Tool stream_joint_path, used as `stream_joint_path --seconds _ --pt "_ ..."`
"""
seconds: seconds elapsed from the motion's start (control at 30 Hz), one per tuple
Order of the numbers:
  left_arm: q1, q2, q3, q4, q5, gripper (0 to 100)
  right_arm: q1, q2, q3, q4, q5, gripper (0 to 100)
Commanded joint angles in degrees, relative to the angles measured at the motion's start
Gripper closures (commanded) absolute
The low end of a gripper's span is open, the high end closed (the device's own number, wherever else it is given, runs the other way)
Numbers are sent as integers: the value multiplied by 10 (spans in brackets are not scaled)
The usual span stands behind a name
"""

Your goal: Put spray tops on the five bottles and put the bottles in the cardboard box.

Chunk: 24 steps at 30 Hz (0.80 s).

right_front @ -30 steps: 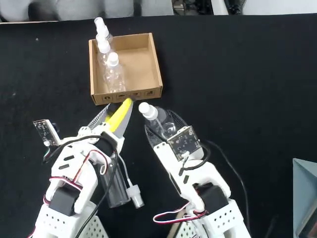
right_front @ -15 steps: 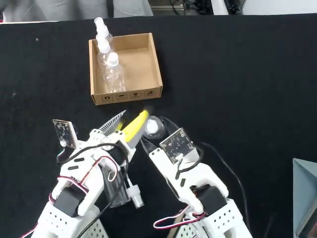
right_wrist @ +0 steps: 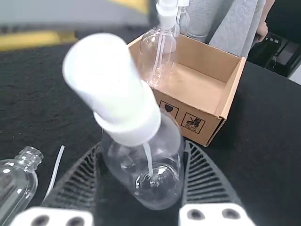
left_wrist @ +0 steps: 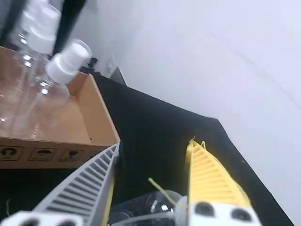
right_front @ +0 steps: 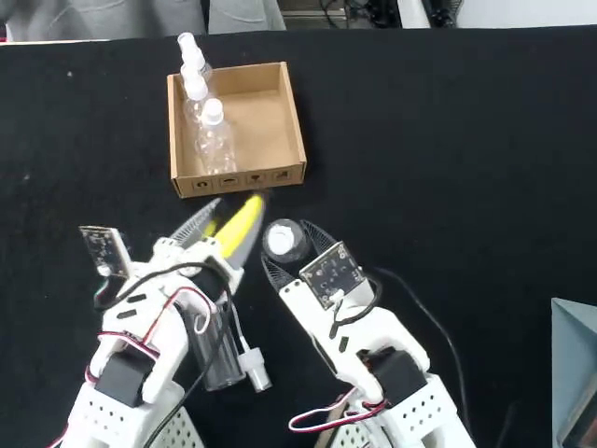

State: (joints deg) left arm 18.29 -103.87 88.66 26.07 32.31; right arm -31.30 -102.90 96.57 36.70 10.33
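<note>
The right hand [right_front: 280, 250] grips a capped bottle [right_front: 282, 238] at frame centre, just below the cardboard box [right_front: 297, 126] at upper left. Boxing it seems the step in hand. The left hand [right_front: 227, 211] is half open alongside. Next: lift over the near wall into the bare right half, provided the top is seated, which is unclear.

Clear capped bottles [right_front: 215, 140] fill the brown cardboard box's [right_front: 294, 121] left side, its right half free; the left arm's fingers [right_front: 240, 223] crowd its front.
</note>
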Motion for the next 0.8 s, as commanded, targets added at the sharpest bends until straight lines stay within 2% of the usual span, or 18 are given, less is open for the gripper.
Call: stream_joint_path --seconds 0.0,0.17,0.33,0.6,0.77 --pt "-32 -6 -38 -1 -20 791 -14 -82 -3 4 0 923" --pt "-50 -6 -32 4 -60 791 -14 -82 -3 11 0 923" --pt "-100 -7 -56 62 -62 791 -14 -82 -3 17 0 923" --pt "-215 -7 -45 142 -62 791 -14 -82 -3 16 -4 923" --pt "-276 -7 -2 144 -63 791 -14 -82 -3 15 -4 923"
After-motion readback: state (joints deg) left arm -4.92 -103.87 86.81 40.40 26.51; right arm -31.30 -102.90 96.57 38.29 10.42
